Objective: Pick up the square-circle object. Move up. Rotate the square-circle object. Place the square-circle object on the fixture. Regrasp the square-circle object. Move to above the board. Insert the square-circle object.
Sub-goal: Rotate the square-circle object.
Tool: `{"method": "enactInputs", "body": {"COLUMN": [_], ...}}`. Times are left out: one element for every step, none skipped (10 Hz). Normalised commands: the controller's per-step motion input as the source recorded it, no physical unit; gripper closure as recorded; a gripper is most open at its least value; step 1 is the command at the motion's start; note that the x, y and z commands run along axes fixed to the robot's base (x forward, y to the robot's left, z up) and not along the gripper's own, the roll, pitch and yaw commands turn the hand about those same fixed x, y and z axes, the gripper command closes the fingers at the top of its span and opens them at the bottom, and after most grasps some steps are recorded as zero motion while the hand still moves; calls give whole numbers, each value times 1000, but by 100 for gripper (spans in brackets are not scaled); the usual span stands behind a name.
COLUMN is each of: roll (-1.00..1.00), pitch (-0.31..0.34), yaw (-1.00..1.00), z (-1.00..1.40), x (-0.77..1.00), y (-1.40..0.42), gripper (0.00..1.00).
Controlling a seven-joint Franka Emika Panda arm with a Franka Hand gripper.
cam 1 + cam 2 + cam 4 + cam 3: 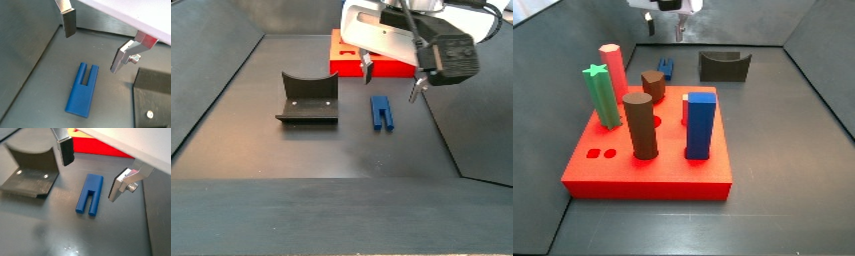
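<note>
**Blue peg lies free on the floor, fingers apart above it**

Dark blue and slim, the square-circle object (pixel 89 194) lies flat on the matte grey floor (pixel 251 110), slotted at 1 end so that it splits into 2 short prongs. It sits just beside the fixture (pixel 306 99) and near the red board (pixel 647 165), touching neither. The gripper (pixel 92 45) hangs over it with its fingers (pixel 69 22) spread wide and nothing between them; in both wrist views the peg lies below the gap, clear of both pads.

The step in hand looks like the first pick-up. To do it well, I would centre the gap over the peg's solid half, not the forked end, with the pads facing the 2 long flat sides. Coming straight down until the pads bracket the body should give a square, stable hold. Gripping across the prongs could squeeze them or let the piece tilt.

The peg reads as smooth moulded plastic with crisp edges. The fixture is a dark grey-black angled bracket with a curved notch in its upright and 2 pale screws in its base plate. The fingers are flat silver plates with dark pads. The board is a glossy red slab bearing tall pegs in green, salmon, brown and blue.
</note>
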Motion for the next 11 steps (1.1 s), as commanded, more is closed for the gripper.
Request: {"method": "enactInputs", "body": {"roll": [0, 0, 0, 0, 0, 0, 0, 0, 0, 0, 0], "pitch": [3, 4, 4, 5, 6, 7, 7, 7, 7, 0, -8], "yaw": [1000, 1000, 1000, 1000, 1000, 760, 515, 270, 201, 0, -33], "z": [-37, -37, -37, -37, -37, -37, -37, -37, -37, -1000, -1000], "x": [29, 29, 29, 29, 29, 29, 29, 29, 29, 0, 7], "y": [-7, -7, -7, -7, -7, -7, -7, -7, -7, 0, 0], "gripper": [0, 0, 0, 0, 0, 0, 0, 0, 0, 0, 0]}}
